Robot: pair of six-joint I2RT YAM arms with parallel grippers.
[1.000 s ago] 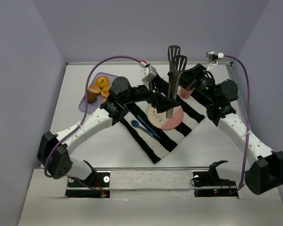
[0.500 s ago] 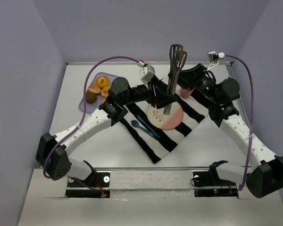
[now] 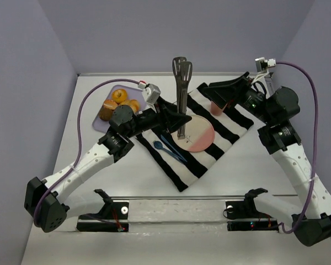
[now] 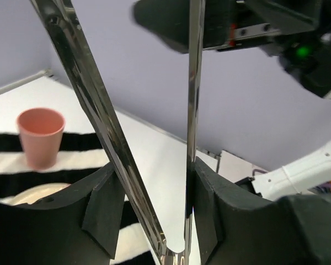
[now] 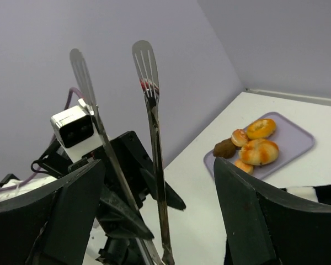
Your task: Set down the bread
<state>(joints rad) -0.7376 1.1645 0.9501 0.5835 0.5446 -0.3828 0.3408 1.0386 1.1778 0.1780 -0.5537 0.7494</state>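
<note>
The bread (image 5: 243,165), a small smooth orange bun, lies at the near edge of the lilac tray (image 5: 295,138), beside a ring bagel (image 5: 261,128) and a dark brown lump (image 5: 224,148). In the top view my left arm hides the bread. My left gripper (image 3: 177,118) (image 4: 154,193) is closing on a pair of metal tongs (image 3: 181,83) (image 4: 194,99), held upright above the pink plate (image 3: 201,138). My right gripper (image 3: 216,93) (image 5: 160,221) is open and holds nothing. It hangs above the pink cup (image 3: 215,109) and faces the tongs.
A black-and-white striped cloth (image 3: 171,163) lies under the plate and the cup (image 4: 40,136). A blue spoon (image 3: 159,146) rests on the cloth by the plate. The tray (image 3: 99,122) with several pastries sits at the back left, close to my left elbow.
My right gripper let go of the tongs and drew back to the right. My left gripper partly closed on them and carried them leftward over the plate.
</note>
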